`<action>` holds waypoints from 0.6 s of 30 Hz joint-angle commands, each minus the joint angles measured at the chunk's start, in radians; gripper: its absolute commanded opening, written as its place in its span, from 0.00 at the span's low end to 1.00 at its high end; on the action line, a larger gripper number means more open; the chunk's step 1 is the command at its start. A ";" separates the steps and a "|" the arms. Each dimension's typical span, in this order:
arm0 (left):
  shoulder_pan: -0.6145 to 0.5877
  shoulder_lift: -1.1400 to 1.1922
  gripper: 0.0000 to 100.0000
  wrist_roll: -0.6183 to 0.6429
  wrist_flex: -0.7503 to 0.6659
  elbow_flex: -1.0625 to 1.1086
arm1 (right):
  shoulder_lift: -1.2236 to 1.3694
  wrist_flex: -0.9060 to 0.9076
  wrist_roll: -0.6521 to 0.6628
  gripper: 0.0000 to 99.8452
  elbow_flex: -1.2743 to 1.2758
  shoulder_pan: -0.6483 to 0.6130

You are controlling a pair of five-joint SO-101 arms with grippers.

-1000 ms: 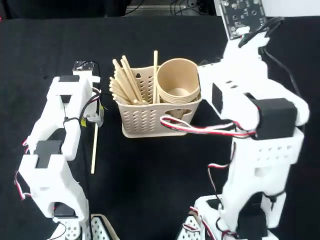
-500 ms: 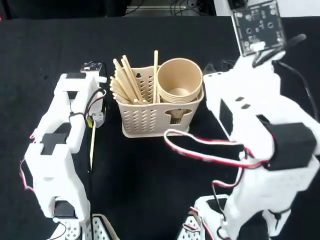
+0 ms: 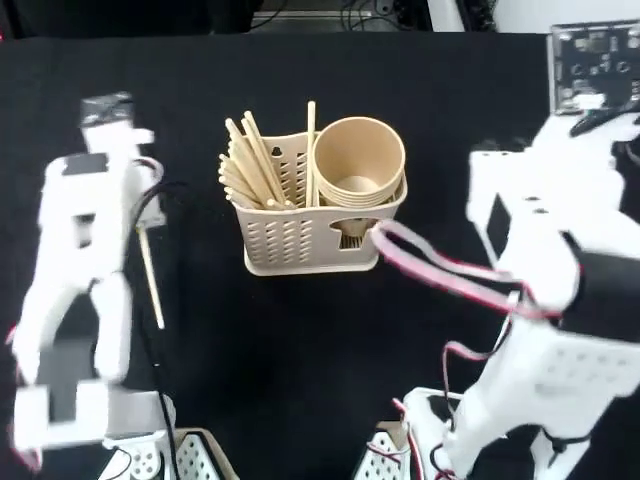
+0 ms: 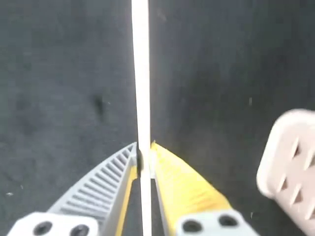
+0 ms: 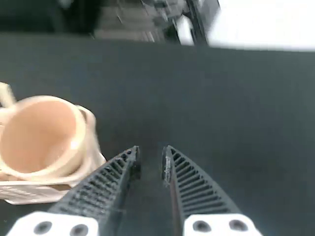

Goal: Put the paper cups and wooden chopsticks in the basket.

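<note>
A beige slotted basket (image 3: 290, 240) stands mid-table with several wooden chopsticks (image 3: 250, 160) in its left half and stacked paper cups (image 3: 358, 160) in its right half. My left gripper (image 4: 142, 150) is shut on one more wooden chopstick (image 4: 140, 73), which hangs to the left of the basket in the high view (image 3: 152, 280). A corner of the basket (image 4: 290, 157) shows beside it. My right gripper (image 5: 151, 150) hovers to the right of the cups (image 5: 39, 135) and basket wall (image 5: 29, 191), its black fingers almost together with nothing between them.
Black cloth (image 3: 300, 360) covers the table. The white left arm (image 3: 80, 230) rises on the left and the white right arm (image 3: 560, 300) on the right, with a red and white cable (image 3: 440, 275) looping toward the basket's front right corner.
My left arm has swung left and up with the chopstick, away from the basket. My right arm has drawn back to the right, away from the cups.
</note>
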 commanded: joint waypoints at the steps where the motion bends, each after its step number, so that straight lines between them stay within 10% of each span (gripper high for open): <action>1: -0.036 -0.474 0.03 0.031 -0.215 0.251 | -0.004 -0.035 0.028 0.09 0.157 0.101; 10: -0.031 -1.042 0.03 0.038 -0.815 0.549 | -0.088 -0.324 0.138 0.03 0.716 0.184; 18: 0.199 -1.180 0.03 0.040 -0.962 0.533 | -0.366 -0.684 0.135 0.01 1.257 0.163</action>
